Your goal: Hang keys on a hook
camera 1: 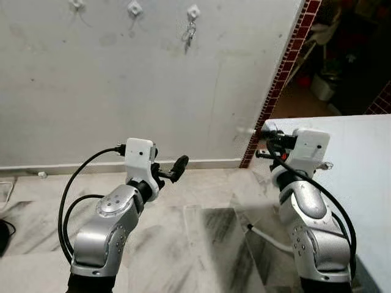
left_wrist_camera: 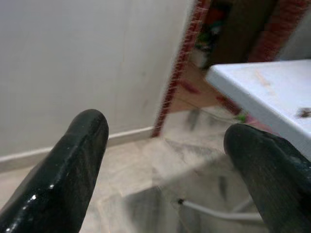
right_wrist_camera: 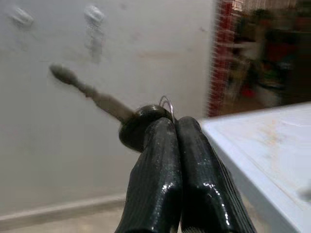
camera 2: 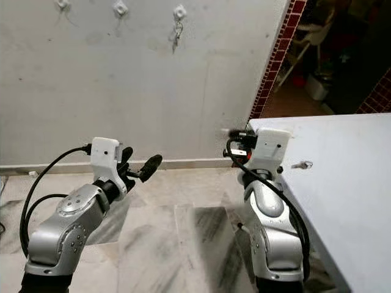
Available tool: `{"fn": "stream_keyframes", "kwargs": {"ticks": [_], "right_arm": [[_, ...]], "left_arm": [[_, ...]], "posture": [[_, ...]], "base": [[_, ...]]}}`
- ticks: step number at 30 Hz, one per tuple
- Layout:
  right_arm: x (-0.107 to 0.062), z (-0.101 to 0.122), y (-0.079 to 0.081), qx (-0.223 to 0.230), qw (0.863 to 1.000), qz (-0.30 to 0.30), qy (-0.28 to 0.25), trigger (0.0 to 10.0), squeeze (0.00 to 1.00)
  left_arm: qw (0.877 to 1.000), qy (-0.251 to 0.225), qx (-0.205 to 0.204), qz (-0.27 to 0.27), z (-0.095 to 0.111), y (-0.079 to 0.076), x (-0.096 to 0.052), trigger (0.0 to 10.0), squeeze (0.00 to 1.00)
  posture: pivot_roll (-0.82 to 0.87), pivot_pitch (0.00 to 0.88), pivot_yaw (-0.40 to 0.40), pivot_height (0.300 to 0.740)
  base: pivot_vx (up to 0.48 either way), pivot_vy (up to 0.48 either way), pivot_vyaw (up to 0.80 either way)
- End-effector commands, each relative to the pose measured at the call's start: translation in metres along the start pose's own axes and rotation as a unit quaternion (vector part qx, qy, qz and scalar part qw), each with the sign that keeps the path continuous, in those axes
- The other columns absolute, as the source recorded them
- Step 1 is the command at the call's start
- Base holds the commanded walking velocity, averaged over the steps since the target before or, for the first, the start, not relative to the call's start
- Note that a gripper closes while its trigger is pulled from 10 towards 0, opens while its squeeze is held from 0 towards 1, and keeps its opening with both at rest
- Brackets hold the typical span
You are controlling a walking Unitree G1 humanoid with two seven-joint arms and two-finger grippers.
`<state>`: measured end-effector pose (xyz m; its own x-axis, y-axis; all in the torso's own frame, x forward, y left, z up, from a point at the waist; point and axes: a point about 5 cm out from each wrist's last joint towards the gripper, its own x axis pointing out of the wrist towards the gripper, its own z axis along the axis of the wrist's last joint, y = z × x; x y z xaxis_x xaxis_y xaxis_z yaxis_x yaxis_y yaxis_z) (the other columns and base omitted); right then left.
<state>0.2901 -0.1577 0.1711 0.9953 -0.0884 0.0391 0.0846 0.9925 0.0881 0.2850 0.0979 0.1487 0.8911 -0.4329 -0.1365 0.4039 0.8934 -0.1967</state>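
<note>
Three white hooks are fixed high on the wall; the left one [camera 1: 76, 3] and the middle one [camera 1: 134, 8] are bare. A bunch of keys [camera 1: 190, 33] hangs from the right hook [camera 1: 193, 11]. My right gripper [right_wrist_camera: 172, 124] is shut on a key with a black head [right_wrist_camera: 138, 127], its blurred blade pointing toward the wall. That gripper [camera 1: 267, 141] is raised beside the white table's corner, well below the hooks. My left gripper [camera 1: 174, 168] stands open over the floor, nothing between its fingers [left_wrist_camera: 73, 160]. Another small key [camera 2: 301, 164] lies on the table.
The white table [camera 1: 360, 159] fills the right side. A red-tiled wall edge [camera 1: 284, 67] borders a dark doorway behind it. A white table leg rests on the marble floor [camera 1: 201, 232] between my arms. A dark object [camera 1: 3, 235] sits at the far left.
</note>
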Motion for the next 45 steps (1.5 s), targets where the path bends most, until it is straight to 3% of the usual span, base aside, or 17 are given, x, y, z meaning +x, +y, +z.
{"fn": "stream_keyframes", "kwargs": {"ticks": [1, 4, 11, 16, 45], "right_arm": [[0.002, 0.006, 0.001, -0.017, 1.0, -0.007, -0.017, 10.0, 0.0], [0.004, 0.001, 0.001, -0.021, 1.0, 0.0, 0.01, 10.0, 0.0], [0.006, 0.007, 0.005, 0.006, 1.0, 0.012, -0.007, 10.0, 0.0], [0.007, 0.008, 0.006, -0.003, 1.0, 0.023, -0.009, 10.0, 0.0], [0.008, 0.005, 0.013, -0.002, 0.999, 0.05, -0.005, 10.0, 0.0]], "left_arm": [[1.0, -0.015, 0.017, 0.01, 0.007, 0.006, 0.001, 10.0, 0.0], [0.999, -0.022, 0.023, 0.019, 0.01, 0.007, 0.005, 10.0, 0.0], [1.0, -0.024, -0.001, 0.018, 0.012, 0.008, 0.008, 10.0, 0.0], [0.999, -0.033, -0.006, 0.015, 0.014, 0.007, 0.01, 10.0, 0.0], [1.0, -0.022, -0.021, 0.009, 0.008, 0.005, 0.009, 10.0, 0.0]], "posture": [[0.15, 0.0, -0.074, 0.74], [0.14, 0.0, -0.064, 0.74], [0.13, 0.0, -0.05, 0.74], [0.13, 0.0, -0.053, 0.74], [0.15, 0.0, -0.062, 0.74]], "base": [[0.0, 0.0, 0.0], [0.0, 0.0, 0.0], [0.0, 0.0, 0.0], [0.105, 0.0, 0.0], [0.385, 0.0, 0.05]]}}
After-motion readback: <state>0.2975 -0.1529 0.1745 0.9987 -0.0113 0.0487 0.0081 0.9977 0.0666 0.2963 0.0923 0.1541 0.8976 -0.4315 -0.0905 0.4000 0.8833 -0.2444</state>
